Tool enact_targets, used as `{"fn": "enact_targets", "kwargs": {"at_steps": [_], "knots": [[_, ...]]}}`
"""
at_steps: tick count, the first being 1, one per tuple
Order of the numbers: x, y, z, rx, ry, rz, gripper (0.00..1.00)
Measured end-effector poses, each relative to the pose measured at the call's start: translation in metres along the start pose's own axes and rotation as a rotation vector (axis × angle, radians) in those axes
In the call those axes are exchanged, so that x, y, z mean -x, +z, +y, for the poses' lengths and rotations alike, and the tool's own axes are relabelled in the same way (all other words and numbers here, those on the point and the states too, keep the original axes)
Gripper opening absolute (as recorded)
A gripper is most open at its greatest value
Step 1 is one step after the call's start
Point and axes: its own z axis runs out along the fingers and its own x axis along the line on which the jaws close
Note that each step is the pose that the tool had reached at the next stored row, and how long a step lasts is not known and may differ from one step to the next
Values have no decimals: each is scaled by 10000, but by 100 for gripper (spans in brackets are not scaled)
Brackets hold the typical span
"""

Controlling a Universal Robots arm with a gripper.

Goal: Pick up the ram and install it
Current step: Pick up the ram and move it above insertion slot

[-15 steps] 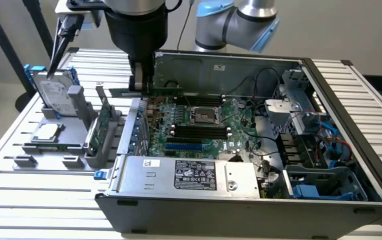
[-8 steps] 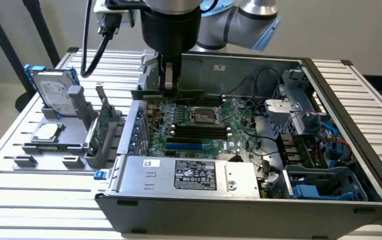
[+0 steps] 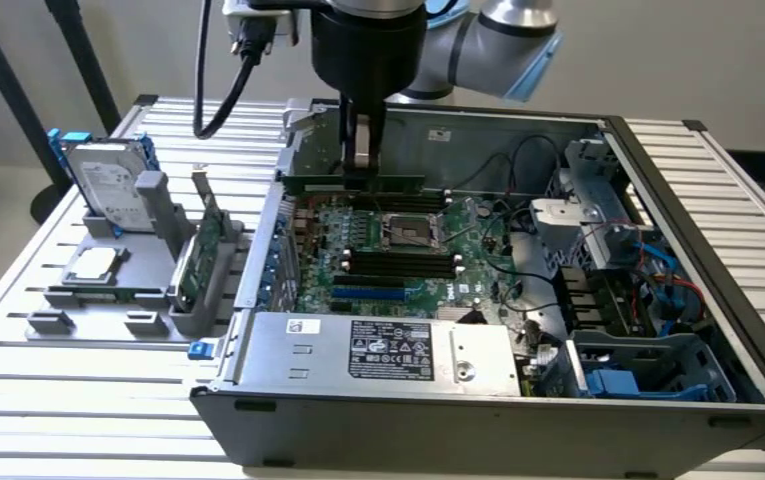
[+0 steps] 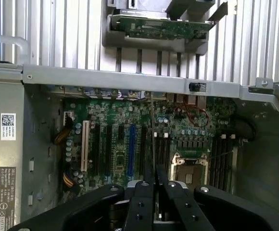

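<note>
The gripper (image 3: 359,168) was clenched on the ram (image 3: 396,184), holding it level above the far part of the motherboard (image 3: 402,262).

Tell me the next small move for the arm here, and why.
Probably ease the ram to the right in the exterior view, to line it up over the black memory slots beside the processor socket. The gripper is shut on the ram and holds it level above the motherboard, lengthwise with those slots and not yet seated in any.
</note>
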Motion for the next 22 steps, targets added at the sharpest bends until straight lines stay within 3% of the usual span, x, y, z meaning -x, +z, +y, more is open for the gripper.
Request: {"fn": "enact_targets", "kwargs": {"at_steps": [6,15,22], "knots": [[168,31,-121,4,7,110,13],[437,131,-311,16,26,520,13],[598,211,-441,20,36,695,13]]}}
